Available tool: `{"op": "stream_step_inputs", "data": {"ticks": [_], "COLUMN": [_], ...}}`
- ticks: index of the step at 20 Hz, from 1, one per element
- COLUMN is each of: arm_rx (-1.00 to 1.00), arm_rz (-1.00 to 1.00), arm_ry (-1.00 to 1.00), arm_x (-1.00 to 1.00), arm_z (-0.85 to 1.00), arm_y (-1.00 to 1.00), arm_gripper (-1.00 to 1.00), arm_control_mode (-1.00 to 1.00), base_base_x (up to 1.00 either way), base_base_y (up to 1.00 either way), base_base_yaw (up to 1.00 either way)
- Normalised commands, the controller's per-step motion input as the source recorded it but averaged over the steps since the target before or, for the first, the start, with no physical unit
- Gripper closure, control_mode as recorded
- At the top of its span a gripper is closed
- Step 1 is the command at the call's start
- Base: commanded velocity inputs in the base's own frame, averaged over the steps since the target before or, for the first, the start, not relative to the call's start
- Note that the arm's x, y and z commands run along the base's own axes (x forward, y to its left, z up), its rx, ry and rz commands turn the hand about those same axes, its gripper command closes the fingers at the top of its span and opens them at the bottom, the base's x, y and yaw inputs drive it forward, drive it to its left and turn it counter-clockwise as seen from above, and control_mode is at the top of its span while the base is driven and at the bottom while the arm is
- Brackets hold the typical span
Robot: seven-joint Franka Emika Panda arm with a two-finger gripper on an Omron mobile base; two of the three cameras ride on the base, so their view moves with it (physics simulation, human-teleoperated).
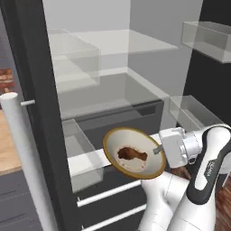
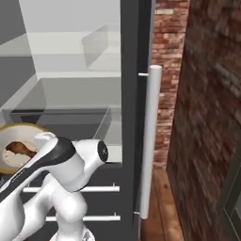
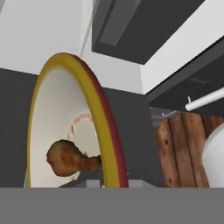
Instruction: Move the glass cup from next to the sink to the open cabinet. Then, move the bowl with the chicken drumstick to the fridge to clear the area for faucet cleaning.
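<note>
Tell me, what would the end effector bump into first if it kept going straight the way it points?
Probably the fridge: the end effector, shut on the bowl, points left toward the low shelf. Depth is unclear.

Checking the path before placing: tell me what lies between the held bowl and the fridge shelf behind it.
Nothing: in the left base view the bowl, clamped at its rim by the gripper, hangs before the fridge shelf with bare air between.

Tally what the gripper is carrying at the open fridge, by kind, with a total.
Bowl: 1
Chicken drumstick: 1
Total: 2
</note>
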Motion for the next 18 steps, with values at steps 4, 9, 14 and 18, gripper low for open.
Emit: {"op": "stream_step_inputs", "data": {"ticks": [4, 9, 14, 18], "arm_rx": [0.00, 0.00, 0.00, 0.00], "arm_rz": [0.00, 0.00, 0.00, 0.00], "arm_ry": [0.00, 0.00, 0.00, 0.00], "arm_x": [0.00, 0.00, 0.00, 0.00], "arm_z": [0.00, 0.00, 0.00, 0.00], "arm_y": [0.00, 0.00, 0.00, 0.00], "arm_gripper": [1.00, 1.00, 1.00, 1.00], "arm_control_mode": [1.00, 1.00, 1.00, 1.00], "base_base_x": [-0.45, -0.59, 0.00, -0.34], "base_base_y": [0.34, -0.80, -0.11, 0.35], "base_base_yaw": [-0.08, -0.05, -0.01, -0.04]}}
